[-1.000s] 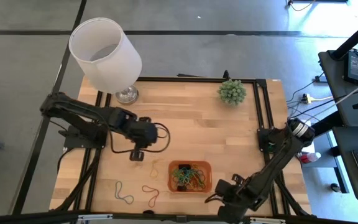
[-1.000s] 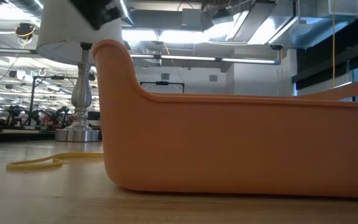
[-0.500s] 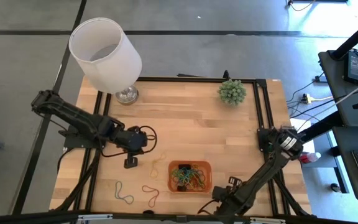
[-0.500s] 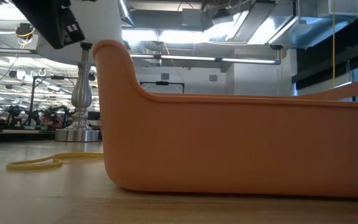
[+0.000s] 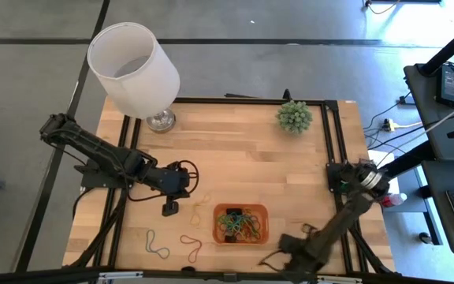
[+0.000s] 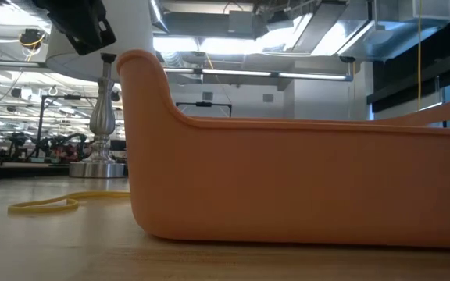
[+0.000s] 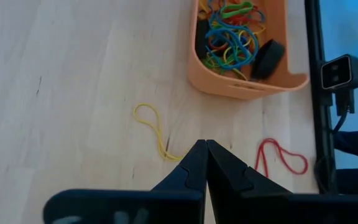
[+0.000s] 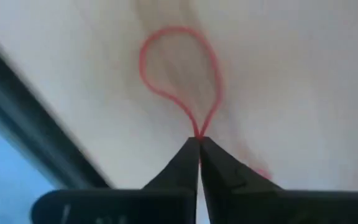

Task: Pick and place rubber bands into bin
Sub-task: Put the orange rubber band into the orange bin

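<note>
The orange bin (image 5: pixel 241 224) stands near the table's front edge and holds several coloured rubber bands (image 7: pixel 229 37) and a black piece. Loose bands lie left of it: a yellow one (image 5: pixel 200 207), a red one (image 5: pixel 192 247) and a green-blue one (image 5: pixel 157 244). My left gripper (image 5: pixel 170 207) is shut, slanting down over the wood just left of the yellow band (image 7: pixel 154 130), and touches nothing. My right gripper (image 5: pixel 273 259) points down at the front edge, right of the bin, and is shut on another red rubber band (image 8: pixel 179 74). My right gripper pinches the narrow end of the red band's loop (image 8: pixel 199 132) between its two fingertips, coming from above and pointing down. The rest of the loop spreads out in a teardrop beyond the tips, over the wooden tabletop.
A white lamp (image 5: pixel 134 67) stands at the far left corner and a small green plant (image 5: pixel 294 116) at the far right. In the low view the bin's wall (image 6: pixel 287 187) fills most of the picture. A black frame rail runs along the table's edges.
My left gripper has drawn back toward the table's near left and sunk lower, ending beside the yellow band. My right gripper has gone down toward the table's front edge, right of the bin.
</note>
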